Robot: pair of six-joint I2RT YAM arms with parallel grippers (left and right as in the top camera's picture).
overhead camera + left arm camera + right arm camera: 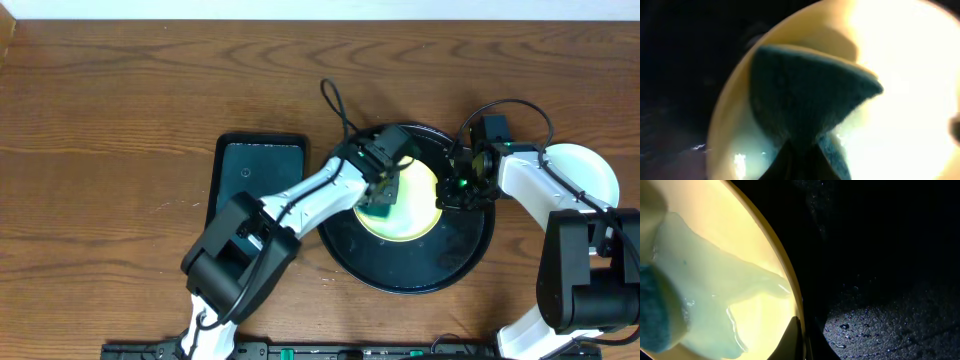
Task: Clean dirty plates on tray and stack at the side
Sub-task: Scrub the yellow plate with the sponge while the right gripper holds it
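Item: pale yellow plate (420, 195), smooth round plastic, wet, lying in my pebbled black tray (420, 272). The right gripper (448, 190) pinches its right rim. The left gripper (385, 200) clamps a fuzzy teal sponge (805, 95) onto it, jaws mostly hidden from me.

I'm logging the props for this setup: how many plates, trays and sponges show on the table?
Plates: 2, the pale yellow plate and the white plate; I cannot tell whether more lie beneath it
Trays: 2, the round black tray and the rectangular dark teal tray
Sponges: 1, the green sponge
Total: 5
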